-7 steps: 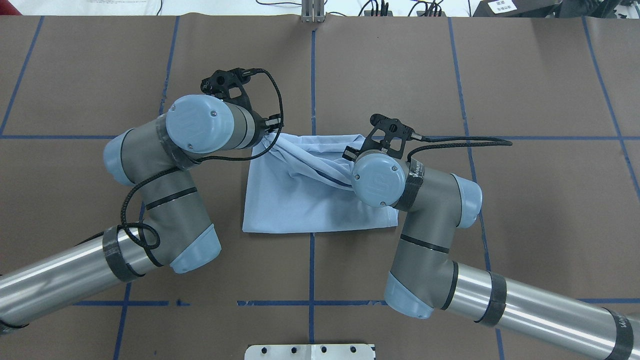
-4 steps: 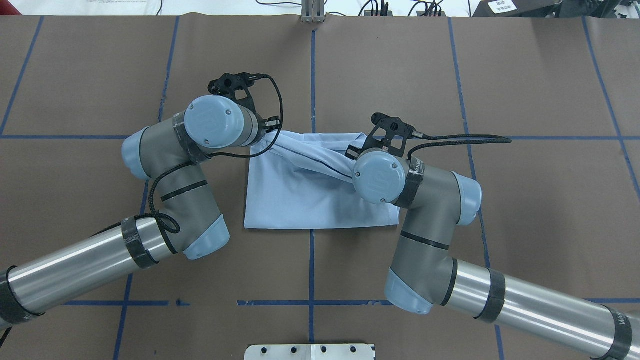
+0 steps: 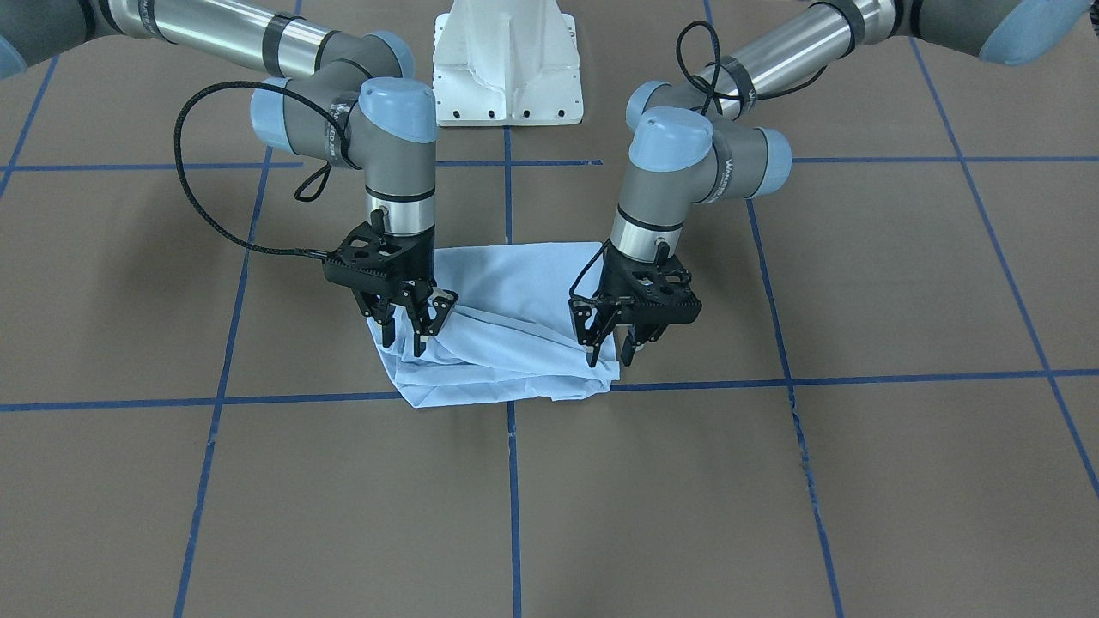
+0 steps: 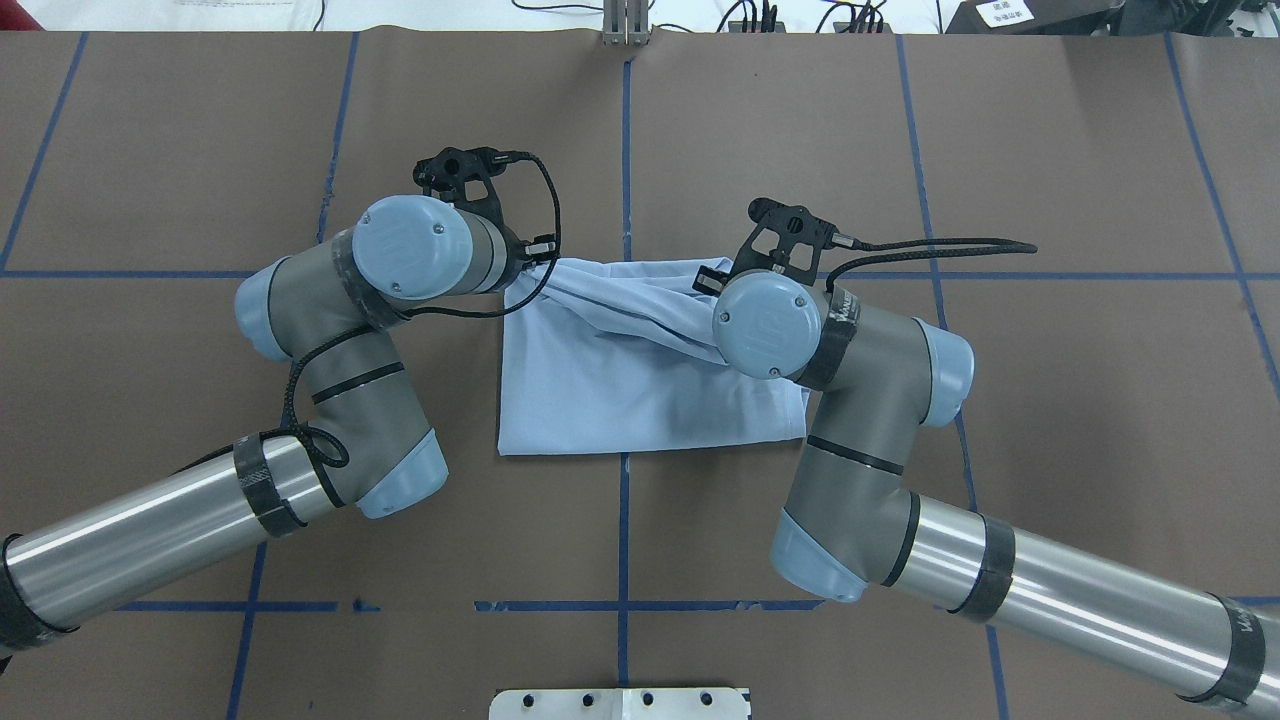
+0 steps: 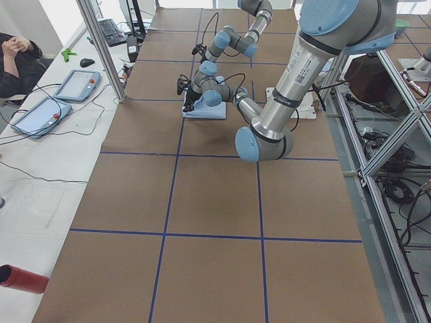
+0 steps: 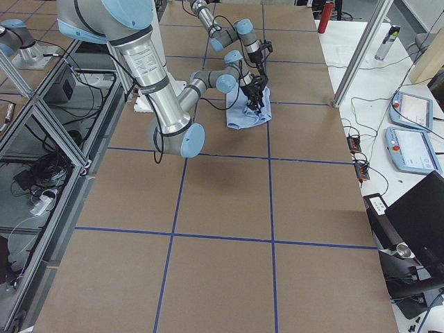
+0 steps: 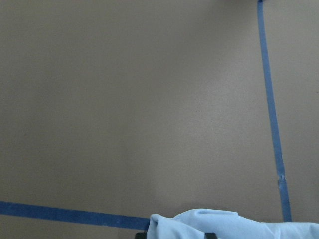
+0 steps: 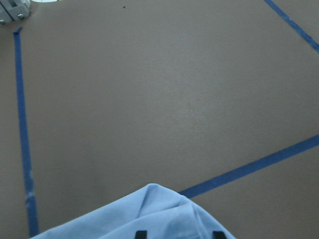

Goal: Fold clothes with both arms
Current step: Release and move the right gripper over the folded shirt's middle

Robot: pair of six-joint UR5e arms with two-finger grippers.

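Front-facing view: the pale light-blue folded T-shirt (image 3: 506, 343) was seen on the brown blue-taped table (image 3: 773, 481); the left gripper (image 3: 611, 354) and right gripper (image 3: 410, 330) were each opening at a far corner. Overhead view: both fingertips were hidden under the wrists; cloth ridges (image 4: 640, 305) were stretched between them. Wrist views: only cloth edges were recorded.

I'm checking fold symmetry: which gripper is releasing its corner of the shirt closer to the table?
Neither gripper: their fingertips sit low at the T-shirt's folded edge, both opening at about the same height.
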